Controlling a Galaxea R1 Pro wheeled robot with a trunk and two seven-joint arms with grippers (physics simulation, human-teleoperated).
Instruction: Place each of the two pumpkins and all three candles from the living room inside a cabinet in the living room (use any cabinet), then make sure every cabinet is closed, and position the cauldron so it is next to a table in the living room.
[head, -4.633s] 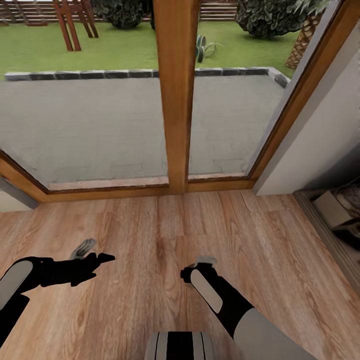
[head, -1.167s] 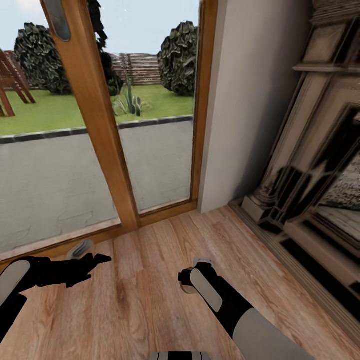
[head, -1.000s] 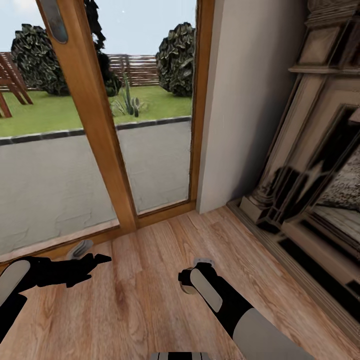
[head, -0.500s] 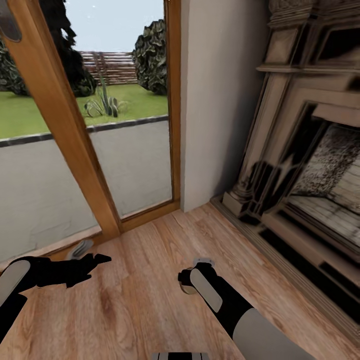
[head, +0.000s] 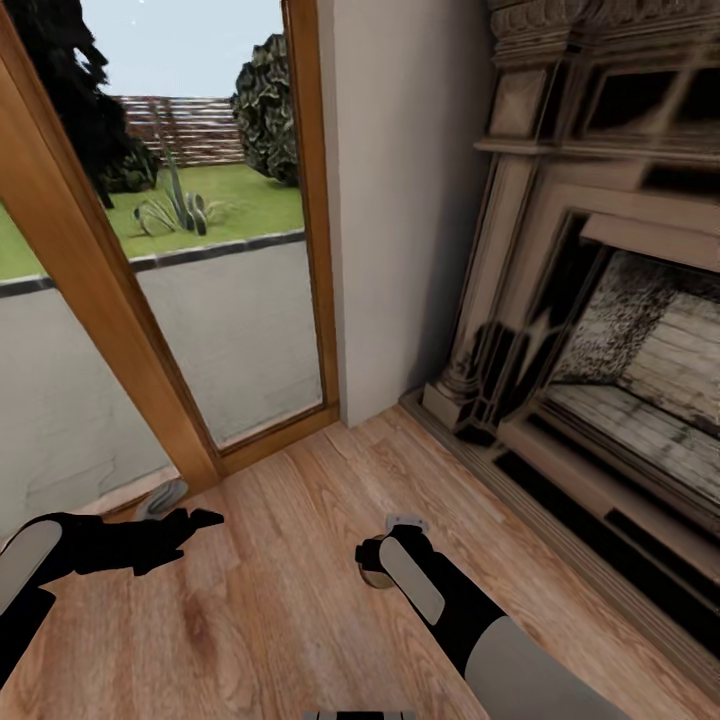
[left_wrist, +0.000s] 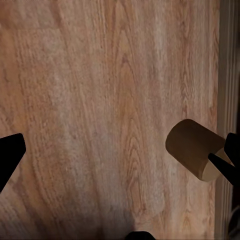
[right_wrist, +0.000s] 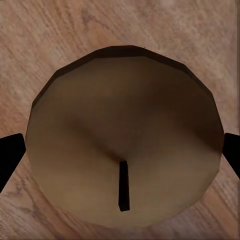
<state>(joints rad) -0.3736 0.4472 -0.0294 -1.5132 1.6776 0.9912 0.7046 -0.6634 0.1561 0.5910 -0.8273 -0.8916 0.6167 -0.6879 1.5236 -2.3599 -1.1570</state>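
On the left is one big glass garden door with an orange-brown wooden frame (head: 150, 360). Its bottom edge meets the light wood plank floor (head: 300, 500).

Low on the left side, the black left gripper (head: 170, 522) hangs just above the floor, close to the door's bottom edge. In the left wrist view its two black fingertips (left_wrist: 10, 155) show at the far sides, wide apart. One short tan candle (left_wrist: 192, 155), shaped like a stubby tube, shows beyond one fingertip, held in the right gripper. The left gripper is empty.

In the middle is a wide stretch of plank floor. It runs forward to a narrow strip of pale grey wall (head: 400, 200), which stands between the door and the fireplace.

A bit to the right of the middle, the black and grey right gripper (head: 385, 552) points down at the floor. It holds that same short tan candle (right_wrist: 120, 125) between its two fingers. In the right wrist view this candle is seen from its flat top, with one thin dark wick, and a black fingertip sits at each side of it.

That makes one candle and two grippers.

On the right is one big stone-coloured fireplace (head: 560, 260) with a dark opening. Its low front step (head: 560, 520) runs along the floor and makes the right edge of the open floor.
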